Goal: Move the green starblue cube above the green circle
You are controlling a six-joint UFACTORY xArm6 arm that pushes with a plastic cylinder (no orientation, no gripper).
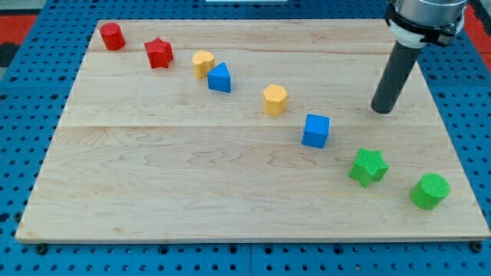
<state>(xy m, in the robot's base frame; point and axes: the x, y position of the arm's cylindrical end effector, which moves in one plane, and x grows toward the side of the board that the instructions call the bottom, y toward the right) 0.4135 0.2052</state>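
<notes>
The green star (368, 166) lies near the view's lower right. The blue cube (316, 130) sits just up and left of it, a small gap between them. The green circle (429, 191), a short cylinder, stands at the far lower right, right of the star. My tip (381, 111) rests on the board at the view's upper right, above the green star and to the right of the blue cube, touching no block.
A diagonal line of blocks runs from the upper left: red cylinder (113, 36), red star (159, 53), yellow block (202, 64), blue triangle (219, 78), yellow hexagon (275, 100). The wooden board (192, 176) lies on a blue pegboard.
</notes>
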